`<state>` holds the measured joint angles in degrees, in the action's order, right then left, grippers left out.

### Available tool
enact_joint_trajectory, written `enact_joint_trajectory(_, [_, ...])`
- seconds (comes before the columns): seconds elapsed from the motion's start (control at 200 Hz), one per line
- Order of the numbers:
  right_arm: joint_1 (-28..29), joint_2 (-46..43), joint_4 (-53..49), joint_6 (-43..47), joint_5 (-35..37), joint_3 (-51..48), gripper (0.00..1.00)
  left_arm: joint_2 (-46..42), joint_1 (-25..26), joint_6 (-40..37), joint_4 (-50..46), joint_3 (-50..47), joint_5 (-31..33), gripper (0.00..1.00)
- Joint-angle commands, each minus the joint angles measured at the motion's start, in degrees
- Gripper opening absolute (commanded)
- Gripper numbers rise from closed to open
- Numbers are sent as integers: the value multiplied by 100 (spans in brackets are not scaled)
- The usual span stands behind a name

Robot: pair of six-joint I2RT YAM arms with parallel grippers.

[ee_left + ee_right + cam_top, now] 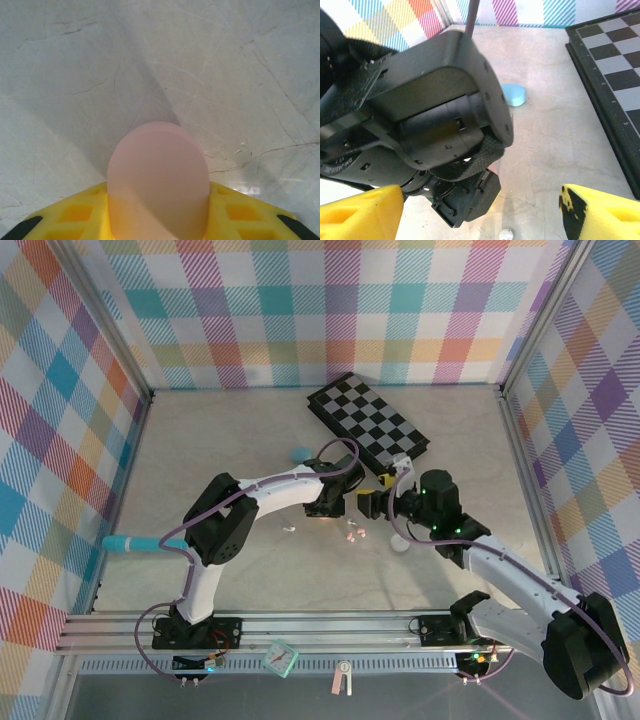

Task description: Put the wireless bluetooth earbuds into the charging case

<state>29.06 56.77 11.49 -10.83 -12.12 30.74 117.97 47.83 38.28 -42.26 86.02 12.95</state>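
Observation:
A pink oval charging case [157,170] sits snugly between the yellow fingers [75,215] of my left gripper [157,195], which is shut on it just above the pale tabletop. In the top view the left gripper [326,508] is low at mid-table. Tiny pink earbuds [354,534] lie just to its right and a white earbud [290,530] to its left. My right gripper [368,502] faces the left wrist from the right. Its yellow fingers [360,212] stand wide apart, open with nothing held. One white earbud [506,233] lies below it.
A black-and-white chessboard [368,420] lies at the back right, its edge near the right gripper. A pale blue case [300,453] rests behind the left arm. A white round piece [400,545] sits under the right arm. A teal cylinder [130,543] lies at the left wall.

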Motion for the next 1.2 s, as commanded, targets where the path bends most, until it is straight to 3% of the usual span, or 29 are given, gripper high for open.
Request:
enact_joint_trajectory(0.0, [-278,-236,94,-614,-224,-20,81,-567,44,-460,322,-287,175,27])
enact_joint_trajectory(0.26, [-1473,-422,171,-2340,-1158,-9,81,-2210,46,-2666,1897,-1373,235,20])
enact_joint_trajectory(0.405, [-1813,-254,-848,-2745,-1495,431,80,-2962,38,-3776,2575,-1850,-403,27])
enact_joint_trajectory(0.53, [-1816,-16,-1736,-2664,-1942,897,79,-3485,42,-4951,3347,-2346,-1215,27])
enact_joint_trajectory(0.675, [-1816,265,-2128,-2694,-2657,1172,77,-3889,42,-5525,4152,-2849,-1572,28])
enact_joint_trajectory(0.935, [-1800,721,-2368,-2359,-3822,1422,77,-3943,35,-6415,4152,-2866,-2665,28])
enact_joint_trajectory(1.2, [-1509,972,-2308,-2389,-4037,1607,76,-3848,35,-6515,4150,-2790,-2982,29])
